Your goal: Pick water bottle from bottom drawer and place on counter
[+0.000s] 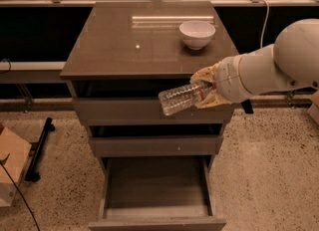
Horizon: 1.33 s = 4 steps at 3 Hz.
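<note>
Gripper [205, 92] is clamped on the water bottle [180, 98], holding it sideways in front of the top drawer [124, 111], just below the counter [134, 41] edge. Down low the bottom drawer [154, 190] is pulled open, white bowl [197, 33] sits on top

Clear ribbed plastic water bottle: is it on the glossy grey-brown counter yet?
No: the gripper holds the water bottle midair before the top drawer, below the counter.

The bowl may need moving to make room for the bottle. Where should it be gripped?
Pinch the white bowl at its near rim, from above: it stands upright, mouth up, walls flaring. The gripper, in front of the counter edge, is shut on the water bottle.
</note>
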Available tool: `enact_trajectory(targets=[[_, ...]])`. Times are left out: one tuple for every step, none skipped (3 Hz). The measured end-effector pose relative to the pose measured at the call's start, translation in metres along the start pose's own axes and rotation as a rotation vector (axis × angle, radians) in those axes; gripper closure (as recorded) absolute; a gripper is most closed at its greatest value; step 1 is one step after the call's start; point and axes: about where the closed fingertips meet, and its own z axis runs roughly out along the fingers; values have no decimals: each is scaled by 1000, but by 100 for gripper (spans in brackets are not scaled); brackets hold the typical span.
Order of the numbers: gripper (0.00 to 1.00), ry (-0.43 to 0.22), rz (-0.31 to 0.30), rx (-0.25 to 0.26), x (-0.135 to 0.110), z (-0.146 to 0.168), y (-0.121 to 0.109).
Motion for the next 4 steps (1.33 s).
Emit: enact_trajectory(targets=[[100, 22, 28, 29, 2, 9, -13], [100, 26, 51, 84, 7, 26, -44], [100, 39, 126, 139, 22, 48, -71], [100, 54, 218, 193, 37, 69, -98]])
